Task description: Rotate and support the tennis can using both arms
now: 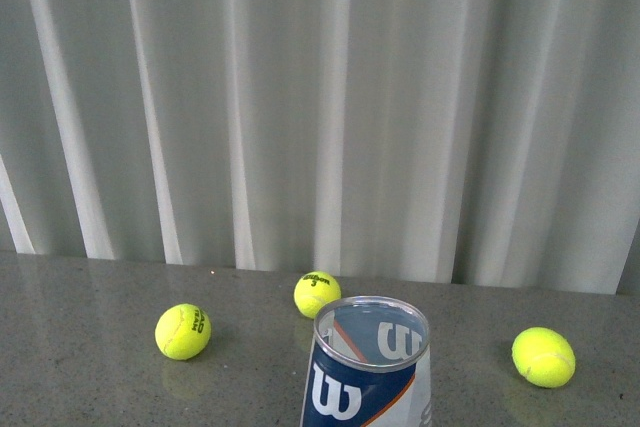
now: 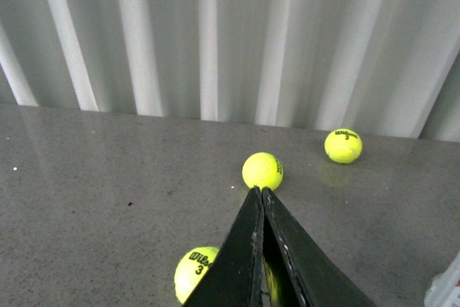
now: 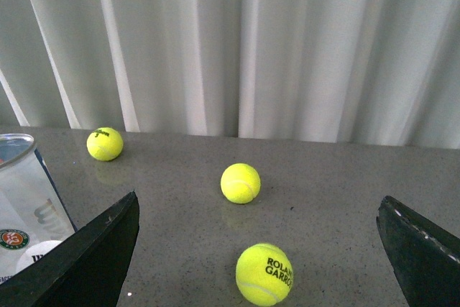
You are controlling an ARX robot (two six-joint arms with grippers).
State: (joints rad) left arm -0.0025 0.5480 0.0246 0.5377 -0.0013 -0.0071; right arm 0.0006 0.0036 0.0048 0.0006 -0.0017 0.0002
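The tennis can stands upright near the front middle of the grey table, open silver rim up, navy-and-white label with a white "W" facing me. Its side also shows in the right wrist view, with the round red-green emblem, and a sliver shows in the left wrist view. Neither arm shows in the front view. My left gripper is shut, its black plates meeting at the tips, empty, above the table. My right gripper is wide open and empty, the can just outside one finger.
Three yellow-green tennis balls lie on the table in the front view: one left, one behind the can, one right. In the right wrist view two balls lie between the fingers. A pale pleated curtain closes the back.
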